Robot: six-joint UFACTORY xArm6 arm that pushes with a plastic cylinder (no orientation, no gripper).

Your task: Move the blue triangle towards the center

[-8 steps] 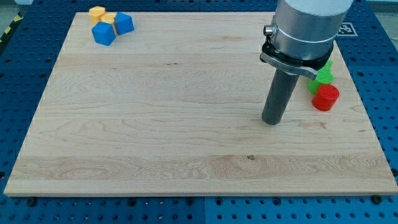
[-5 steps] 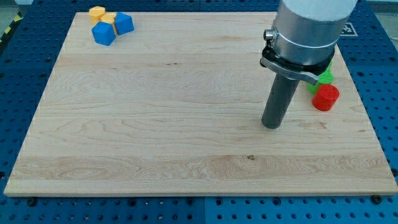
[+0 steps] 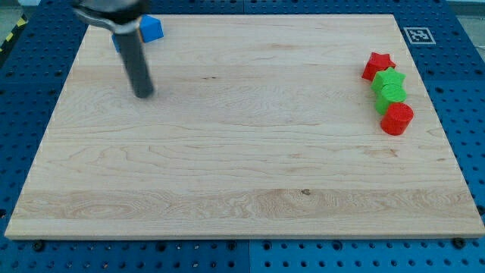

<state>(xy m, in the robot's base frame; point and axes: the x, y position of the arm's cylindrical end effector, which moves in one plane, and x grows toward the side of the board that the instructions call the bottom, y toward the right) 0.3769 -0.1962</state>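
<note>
My tip (image 3: 142,93) rests on the wooden board (image 3: 242,167) at the view's upper left. One blue block (image 3: 153,29) shows just right of the rod, above the tip. A sliver of a second blue block (image 3: 115,40) shows at the rod's left edge; the rod covers most of it. I cannot tell which of the two is the triangle. The tip stands a short way below both blocks, apart from them. The arm hides the yellow blocks seen earlier.
At the view's right edge stand a red star (image 3: 377,65), two green blocks (image 3: 389,79) (image 3: 392,95) and a red cylinder (image 3: 396,119) in a column. A black-and-white marker (image 3: 417,34) sits at the board's top right corner.
The arm has swept from the right side of the board to the upper left, uncovering the red star and green blocks and now covering the yellow blocks. No block has moved.
</note>
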